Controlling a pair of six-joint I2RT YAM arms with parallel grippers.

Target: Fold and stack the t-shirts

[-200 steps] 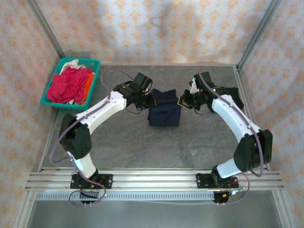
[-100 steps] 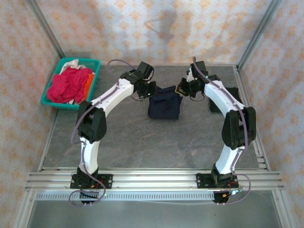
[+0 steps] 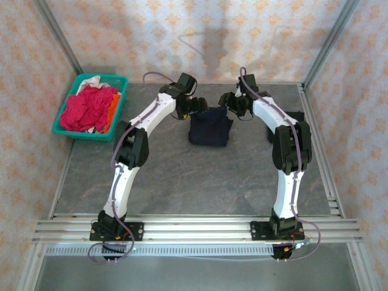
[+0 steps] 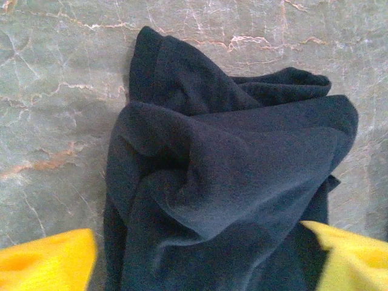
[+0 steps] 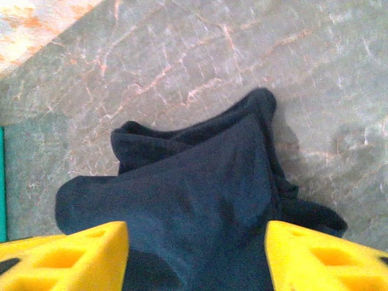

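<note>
A dark navy t-shirt lies bunched and partly folded toward the far middle of the table. My left gripper is at its far left corner and my right gripper at its far right corner. The left wrist view has the navy t-shirt spanning the wide gap of my left gripper, whose yellow fingers stand far apart. In the right wrist view the same shirt reaches in between the spread fingers of my right gripper. Both are open around cloth.
A teal basket at the far left holds a magenta-red shirt, an orange one and a white one. A black cloth lies at the far right behind the right arm. Patterned walls enclose the table.
Both arms have stretched out toward the far wall, and the navy t-shirt has shifted away from the arm bases with them and looks more bunched.
</note>
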